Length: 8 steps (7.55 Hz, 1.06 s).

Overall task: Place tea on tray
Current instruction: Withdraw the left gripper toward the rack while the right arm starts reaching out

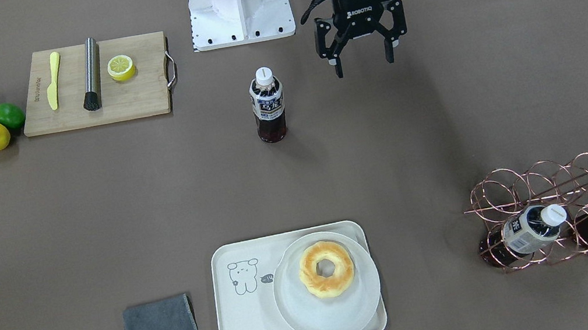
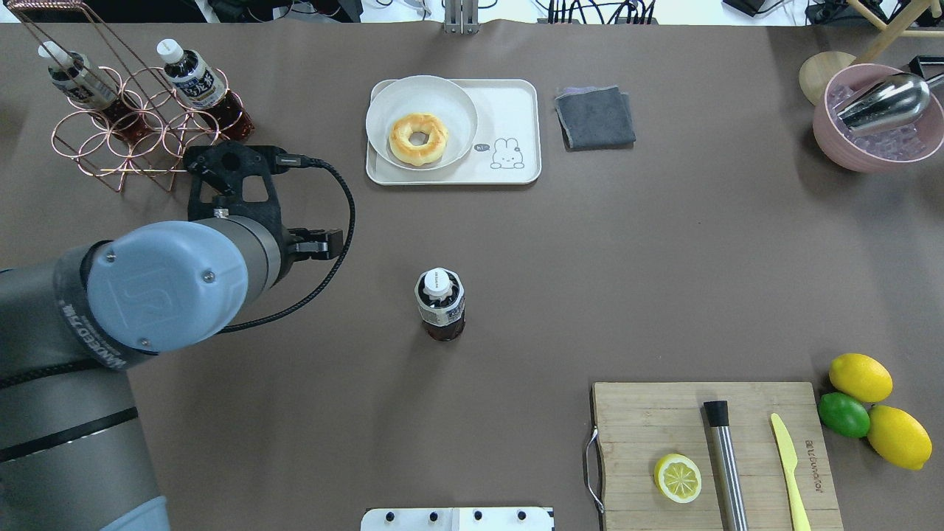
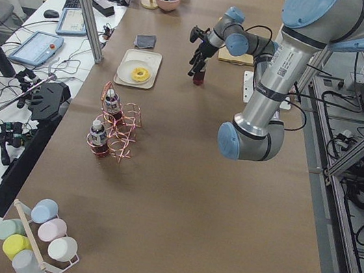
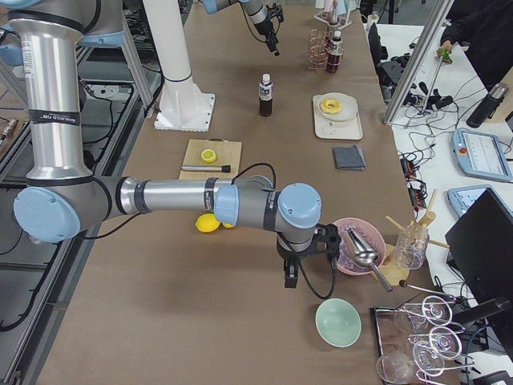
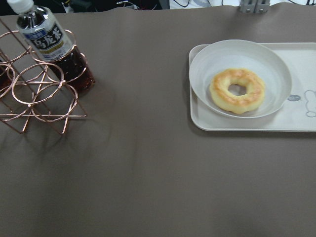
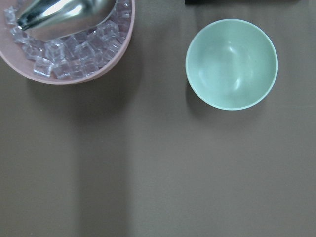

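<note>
One tea bottle (image 1: 268, 104) stands upright and alone on the table's middle; it also shows in the overhead view (image 2: 440, 304). My left gripper (image 1: 363, 62) hangs open and empty above the table, beside the bottle on my left, apart from it. The cream tray (image 1: 248, 320) lies at the far edge and carries a round plate (image 1: 330, 316) with a doughnut (image 1: 326, 269); the tray's bear half is bare (image 2: 509, 118). My right gripper (image 4: 290, 279) shows only in the exterior right view, over the table near a pink bowl; it is open and empty.
Two like bottles (image 2: 199, 81) (image 2: 74, 77) lie in a copper wire rack (image 2: 118, 140) at far left. A grey cloth (image 2: 594, 116) lies beside the tray. A cutting board (image 2: 745, 413) with lemon half, muddler and knife, lemons (image 2: 860, 377), an ice bowl (image 2: 877, 122) and a green bowl (image 6: 231, 64) are on my right.
</note>
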Available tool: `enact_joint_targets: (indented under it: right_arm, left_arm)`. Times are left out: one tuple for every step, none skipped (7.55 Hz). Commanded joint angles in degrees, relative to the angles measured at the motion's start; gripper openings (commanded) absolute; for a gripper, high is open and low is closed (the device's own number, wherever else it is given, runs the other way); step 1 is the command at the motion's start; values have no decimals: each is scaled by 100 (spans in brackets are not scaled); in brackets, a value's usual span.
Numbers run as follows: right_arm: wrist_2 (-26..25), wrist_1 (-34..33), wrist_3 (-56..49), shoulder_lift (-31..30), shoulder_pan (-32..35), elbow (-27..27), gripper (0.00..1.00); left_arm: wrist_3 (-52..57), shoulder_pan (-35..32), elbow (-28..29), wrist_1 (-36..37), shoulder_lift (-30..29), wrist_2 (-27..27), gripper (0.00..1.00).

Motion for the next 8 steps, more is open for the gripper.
enact_joint_targets:
  right_arm:
    - [341, -46, 267, -7, -44, 472, 100]
    - [342, -37, 521, -7, -227, 656, 100]
    - [342, -46, 846, 2, -499, 910, 100]
    - [316, -46, 1484, 28, -876, 1287, 100]
    - [333, -37, 2048, 46, -1289, 1665, 100]
    - [298, -37, 2767, 185, -1702, 1955, 100]
    - [272, -37, 3279, 291, -2080, 2193, 100]
    - [245, -37, 3727, 466, -2440, 2396, 100]
  left_arm:
    - [953, -793, -374, -11, 745, -1096, 97]
    - [1657, -1275, -384, -11, 1035, -1701, 97]
    - [2133, -1898, -367, -19, 1316, -2229, 97]
    - [2739, -2409, -332, -28, 1588, -2530, 97]
    - [3510, -2919, -314, -37, 1904, -2759, 97]
    - [4527, -3611, -210, -37, 2230, -3249, 97]
    - [5434, -4323, 87, -28, 2346, -3785, 97]
    - [6261, -5009, 517, -37, 2382, -4190, 97]
